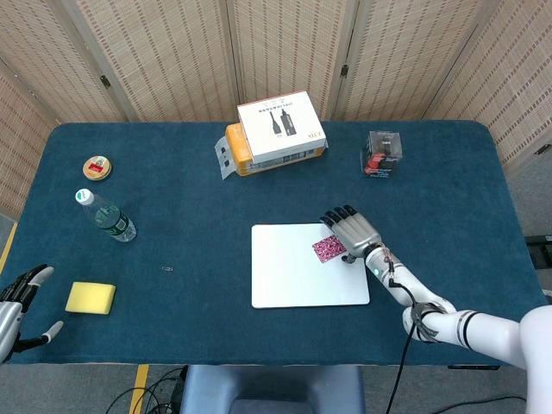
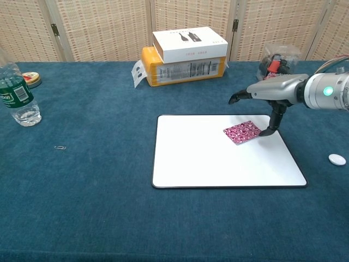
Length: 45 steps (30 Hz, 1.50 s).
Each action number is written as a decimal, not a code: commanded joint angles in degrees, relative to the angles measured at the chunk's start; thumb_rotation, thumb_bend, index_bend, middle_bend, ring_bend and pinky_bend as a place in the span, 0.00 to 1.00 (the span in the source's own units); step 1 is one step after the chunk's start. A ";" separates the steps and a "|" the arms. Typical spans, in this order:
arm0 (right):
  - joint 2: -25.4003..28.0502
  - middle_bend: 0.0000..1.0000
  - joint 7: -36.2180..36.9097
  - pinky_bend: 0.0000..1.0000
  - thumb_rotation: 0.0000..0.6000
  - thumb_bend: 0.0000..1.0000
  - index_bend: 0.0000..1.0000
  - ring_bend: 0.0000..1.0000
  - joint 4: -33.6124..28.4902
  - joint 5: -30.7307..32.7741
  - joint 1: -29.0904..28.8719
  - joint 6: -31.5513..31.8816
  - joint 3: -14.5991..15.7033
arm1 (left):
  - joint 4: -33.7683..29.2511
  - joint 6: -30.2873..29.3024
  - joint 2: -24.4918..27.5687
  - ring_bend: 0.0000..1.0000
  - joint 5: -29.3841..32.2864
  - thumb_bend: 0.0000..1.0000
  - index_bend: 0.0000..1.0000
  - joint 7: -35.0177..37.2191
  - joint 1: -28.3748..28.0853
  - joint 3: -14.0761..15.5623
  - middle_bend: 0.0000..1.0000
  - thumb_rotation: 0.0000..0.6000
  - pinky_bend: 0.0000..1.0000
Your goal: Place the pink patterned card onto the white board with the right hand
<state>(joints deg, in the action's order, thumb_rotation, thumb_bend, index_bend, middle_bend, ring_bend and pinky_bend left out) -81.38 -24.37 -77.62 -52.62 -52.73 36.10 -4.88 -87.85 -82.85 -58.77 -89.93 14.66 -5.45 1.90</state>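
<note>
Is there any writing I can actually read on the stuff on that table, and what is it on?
White box: a dark picture and a red line of print on its side, too small to read.
Yellow box under it: printed label, blurred.
Water bottle: green label, letters unreadable.
Clear case: red card with white lettering, not legible.
Round tin: too small.
Pink patterned card: pattern only, no words.

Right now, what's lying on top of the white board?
The pink patterned card lies flat on the white board, near its far right corner. The right hand hovers above it, one of its fingers touching the card's right edge. The board under the card is hidden.
</note>
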 commanded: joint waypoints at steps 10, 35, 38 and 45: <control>9.29 0.05 6.00 0.00 1.00 0.13 0.06 0.00 -10.13 -5.47 6.01 6.62 2.14 | -0.19 -0.10 -0.31 0.12 0.57 0.29 0.00 -1.39 0.20 -0.27 0.09 1.00 0.22; 8.89 0.08 13.34 0.00 1.00 0.15 0.37 0.00 -2.95 -21.58 16.51 12.81 8.55 | -2.03 1.22 -1.47 0.12 1.08 0.29 0.00 -6.47 -0.22 -0.31 0.09 1.00 0.22; 8.73 0.09 14.13 0.00 1.00 0.15 0.38 0.00 -2.22 -22.49 17.30 13.28 8.79 | -1.99 1.29 -1.50 0.12 1.16 0.29 0.00 -6.61 -0.23 -0.34 0.09 1.00 0.22; 7.87 0.11 16.44 0.00 1.00 0.15 0.43 0.00 0.70 -24.17 18.74 13.52 9.15 | -2.07 1.82 -1.75 0.12 1.57 0.29 0.00 -7.31 -0.39 -0.40 0.09 1.00 0.22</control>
<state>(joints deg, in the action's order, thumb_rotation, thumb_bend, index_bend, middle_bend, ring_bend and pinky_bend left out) -73.27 -8.24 -77.46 -76.46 -34.29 49.62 4.17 -89.91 -81.06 -60.49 -88.38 7.37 -5.82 1.49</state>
